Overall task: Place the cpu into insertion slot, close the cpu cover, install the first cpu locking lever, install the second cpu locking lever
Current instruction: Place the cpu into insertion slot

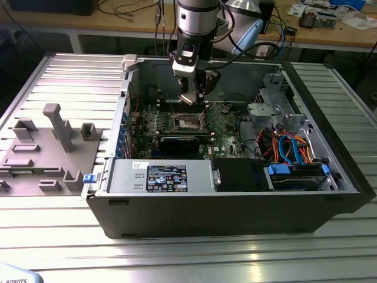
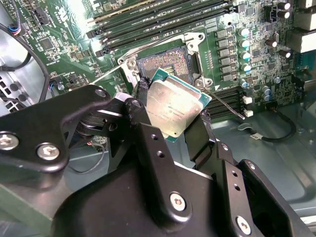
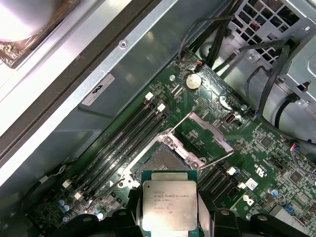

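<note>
While it hovers, tool (image 2: 174, 105) grips cpu (image 3: 169, 205).

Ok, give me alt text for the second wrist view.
The robot's hand grips the cpu by two opposite edges, silver top showing, close to the empty insertion slot on the green motherboard; memory slots run beyond.

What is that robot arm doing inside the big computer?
The robot arm's gripper is pinching the cpu between its fingers. It holds the chip over the insertion slot on the green motherboard, inside the open computer case. The chip is not in the slot yet. The cpu cover looks flipped open beside the slot, so the socket is bare.
</note>
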Robot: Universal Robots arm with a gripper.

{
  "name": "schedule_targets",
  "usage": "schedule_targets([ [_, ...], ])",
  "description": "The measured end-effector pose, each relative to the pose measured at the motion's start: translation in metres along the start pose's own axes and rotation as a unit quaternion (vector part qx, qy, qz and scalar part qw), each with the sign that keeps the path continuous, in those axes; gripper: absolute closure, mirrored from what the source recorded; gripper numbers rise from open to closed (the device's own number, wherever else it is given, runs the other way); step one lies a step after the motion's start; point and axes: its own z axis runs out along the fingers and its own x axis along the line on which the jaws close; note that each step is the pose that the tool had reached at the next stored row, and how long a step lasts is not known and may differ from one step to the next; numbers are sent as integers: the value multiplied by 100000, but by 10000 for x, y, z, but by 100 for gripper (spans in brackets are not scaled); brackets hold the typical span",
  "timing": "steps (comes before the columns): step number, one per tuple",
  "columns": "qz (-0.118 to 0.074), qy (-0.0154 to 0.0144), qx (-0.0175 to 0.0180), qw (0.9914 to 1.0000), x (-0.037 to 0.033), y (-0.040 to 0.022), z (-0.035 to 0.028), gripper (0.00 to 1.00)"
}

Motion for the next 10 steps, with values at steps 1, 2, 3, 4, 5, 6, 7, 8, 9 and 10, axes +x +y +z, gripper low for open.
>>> schedule_targets([
  [1,68,-1,4,100000,0,0,0,45],
  [2,180,-8,3,100000,0,0,1,45],
  [3,248,-10,1,100000,0,0,1,45],
  [4,323,-13,1,99999,0,0,1,45],
  [5,388,-16,4,99999,0,0,1,45],
  [6,458,-17,2,99999,0,0,2,45],
  [7,603,-21,1,99998,0,0,2,45],
  [8,678,-27,3,99998,0,0,2,45],
  [9,750,-31,3,99997,0,0,3,45],
  [10,820,-35,3,99997,0,0,3,45],
])
